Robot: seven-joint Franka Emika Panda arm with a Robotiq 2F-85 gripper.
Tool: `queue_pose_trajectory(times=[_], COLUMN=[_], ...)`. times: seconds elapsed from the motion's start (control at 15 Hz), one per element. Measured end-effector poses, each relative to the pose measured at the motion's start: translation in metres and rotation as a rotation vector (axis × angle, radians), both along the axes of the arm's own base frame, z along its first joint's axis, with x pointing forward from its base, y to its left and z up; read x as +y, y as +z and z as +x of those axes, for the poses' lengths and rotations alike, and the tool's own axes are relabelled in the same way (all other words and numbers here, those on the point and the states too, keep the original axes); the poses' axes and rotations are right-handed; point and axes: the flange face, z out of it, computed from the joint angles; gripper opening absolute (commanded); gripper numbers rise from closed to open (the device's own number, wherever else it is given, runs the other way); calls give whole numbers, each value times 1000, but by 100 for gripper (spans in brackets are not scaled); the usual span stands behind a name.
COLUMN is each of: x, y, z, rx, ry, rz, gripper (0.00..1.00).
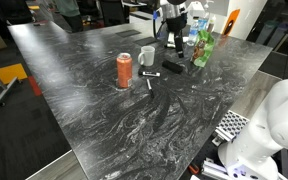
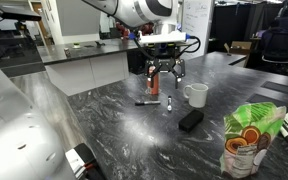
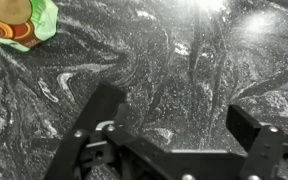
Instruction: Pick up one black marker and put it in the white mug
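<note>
While the arm (image 2: 134,10) hung over the dark marbled tabletop (image 1: 134,130), its fingers (image 3: 101,106) stood spread wide apart. Nothing was held between them, and nothing touched either one. In the wrist view only bare tabletop showed in the gap, with a green bag (image 3: 19,20) in the top left corner. In an exterior view the fingers (image 2: 177,69) pointed straight down, clear of the surface, with an orange can (image 2: 152,85) behind them.

The black marker (image 2: 169,102) lay flat on the tabletop, below the fingers in that picture and apart from them. Its long axis ran across the picture, roughly left to right. Which end carried the cap was too small to tell. A second marker (image 2: 146,102) lay near it on the mug's side. That one's long axis ran nearly up and down the picture, so the two sat roughly at right angles without touching.

The white mug (image 2: 195,95) stood upright near the second marker, on the side away from the black marker, and held nothing that could be seen. A black block (image 2: 190,119) lay flat on the tabletop, nearer that camera than the mug. The green bag (image 2: 249,140) stood closest of all in the foreground. In both exterior views the can (image 1: 124,70), the mug (image 1: 147,56) and the block (image 1: 174,67) stood well apart from one another.
</note>
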Motion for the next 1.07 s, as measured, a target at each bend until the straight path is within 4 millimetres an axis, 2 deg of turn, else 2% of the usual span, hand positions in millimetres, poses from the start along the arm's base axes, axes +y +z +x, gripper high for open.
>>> queue_pose_trajectory(times=[0.6, 0.87, 1.07], x=[1, 4, 5], y=[1, -1, -10], z=[4, 22, 41], rx=[-22, -88, -100], ry=[15, 74, 100], rz=[3, 8, 15], gripper=[100, 100, 100])
